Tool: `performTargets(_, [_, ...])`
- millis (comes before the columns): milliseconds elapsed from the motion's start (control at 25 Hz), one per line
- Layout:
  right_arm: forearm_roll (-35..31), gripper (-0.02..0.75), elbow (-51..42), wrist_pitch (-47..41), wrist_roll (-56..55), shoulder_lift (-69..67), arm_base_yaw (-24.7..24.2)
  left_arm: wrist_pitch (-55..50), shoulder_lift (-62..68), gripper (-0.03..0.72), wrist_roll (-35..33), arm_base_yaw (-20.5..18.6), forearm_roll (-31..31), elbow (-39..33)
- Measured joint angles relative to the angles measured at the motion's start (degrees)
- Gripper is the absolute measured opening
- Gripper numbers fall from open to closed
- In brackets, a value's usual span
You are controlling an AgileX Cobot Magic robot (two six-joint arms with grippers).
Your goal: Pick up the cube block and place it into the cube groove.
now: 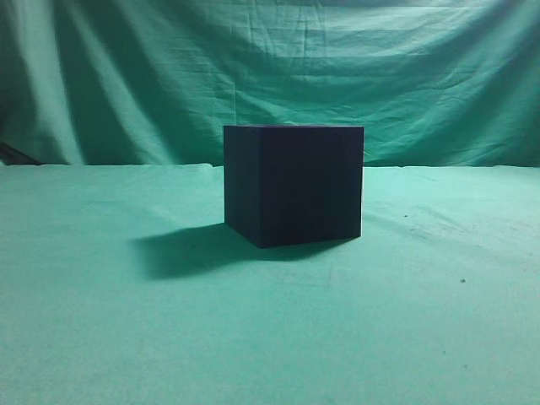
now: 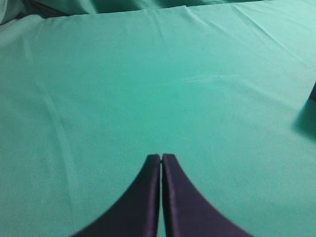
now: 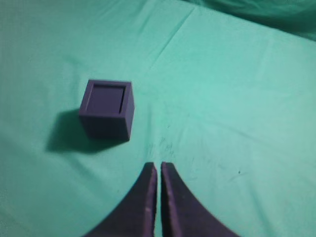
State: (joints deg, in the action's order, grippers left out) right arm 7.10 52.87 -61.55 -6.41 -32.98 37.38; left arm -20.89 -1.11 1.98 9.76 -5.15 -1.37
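The cube groove (image 1: 294, 186) is a large near-black box standing mid-table in the exterior view. In the right wrist view it (image 3: 106, 109) lies ahead and to the left, with a raised rim round a recessed square top. I cannot tell what fills the recess. No small purple cube block with a pink top shows in any view. My right gripper (image 3: 158, 167) is shut and empty, above the cloth, short of the box and to its right. My left gripper (image 2: 161, 157) is shut and empty over bare cloth. Neither gripper shows in the exterior view.
Green cloth (image 1: 126, 337) covers the table and hangs as a backdrop (image 1: 253, 67). A dark sliver (image 2: 313, 92) with a shadow shows at the right edge of the left wrist view. The box casts a shadow to its left.
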Motion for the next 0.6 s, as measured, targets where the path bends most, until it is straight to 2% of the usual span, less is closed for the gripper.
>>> performTargets(160, [0.0, 0.0, -6.1, 8.6, 0.3, 3.9, -5.6, 0.0, 0.0, 0.0, 0.0, 0.0, 0.0, 0.0])
performTargets(440, [-3.6, 0.0, -24.1, 30.2, 0.3, 16.0, -25.6, 0.0, 0.0, 0.0, 0.0, 0.0, 0.0, 0.0])
performTargets(600, [-4.0, 0.0, -35.3, 38.8, 0.3, 23.0, -33.7, 0.0, 0.0, 0.0, 0.0, 0.0, 0.0, 0.0])
